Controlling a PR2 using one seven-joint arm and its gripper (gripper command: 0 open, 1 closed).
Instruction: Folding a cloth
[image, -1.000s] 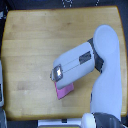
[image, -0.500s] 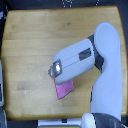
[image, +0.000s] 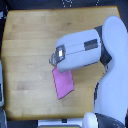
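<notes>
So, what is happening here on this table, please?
A PR2 robot arm reaches over a wooden table towards the exterior view's left. Below its front end lies a small pink cloth, flat on the wood, with its upper edge hidden under the arm. The pincer sits at that upper corner of the cloth, but the picture is too blurred to tell whether it is open or gripping.
</notes>
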